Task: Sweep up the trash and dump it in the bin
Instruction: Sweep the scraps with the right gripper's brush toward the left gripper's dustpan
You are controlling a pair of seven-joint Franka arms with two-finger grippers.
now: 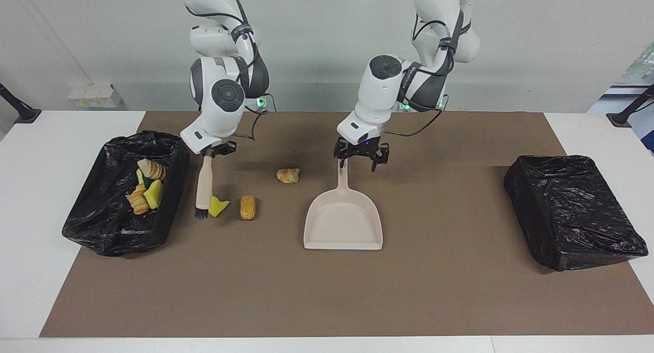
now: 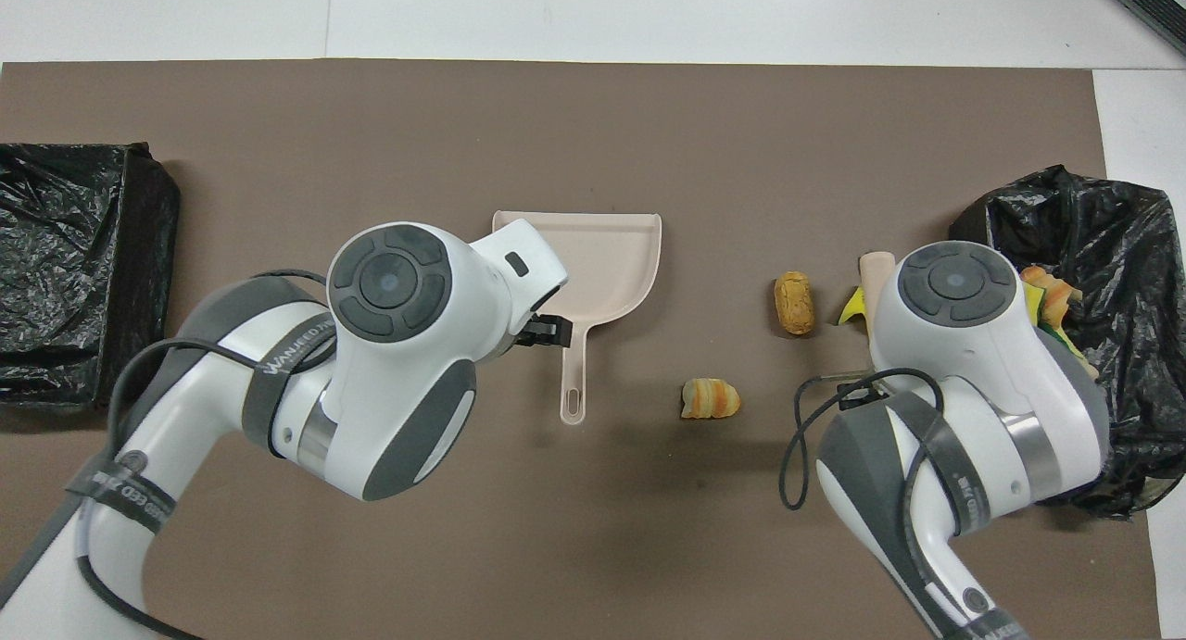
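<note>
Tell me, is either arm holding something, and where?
The right tool grips the brush by its handle's top. The left tool, open over the dustpan handle, holds nothing.

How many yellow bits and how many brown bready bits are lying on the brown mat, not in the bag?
Yellow sponge bit: 1
Brown bread bits: 2
Total: 3

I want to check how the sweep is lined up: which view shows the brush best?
The facing view: the brush hangs whole from the right gripper, bristles down beside the yellow sponge chunk. In the overhead view the right arm hides all but its handle end.
</note>
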